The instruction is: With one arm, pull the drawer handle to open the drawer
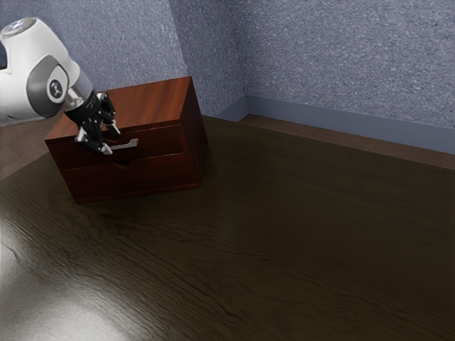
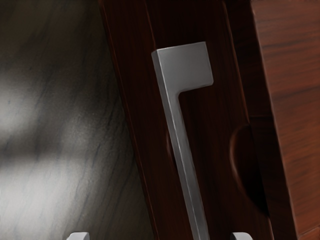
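Note:
A dark red wooden drawer box (image 1: 153, 99) stands on the table at the exterior view's upper left. Its upper drawer front (image 1: 160, 138) carries a flat silver handle (image 1: 128, 145), and the front looks flush with the box. My black gripper (image 1: 110, 141) hangs right at the handle's left end, fingers spread, so it is open. In the wrist view the handle (image 2: 182, 145) runs as a long bar with a bent end, passing between my two fingertips (image 2: 78, 235) without touching both. A half-round notch (image 2: 247, 165) is cut in the wood beside the handle.
The dark wooden table (image 1: 284, 241) stretches wide in front of and to the exterior view's right of the box. Blue-grey walls (image 1: 341, 50) close the back. My white arm (image 1: 35, 71) comes in over the box's left end.

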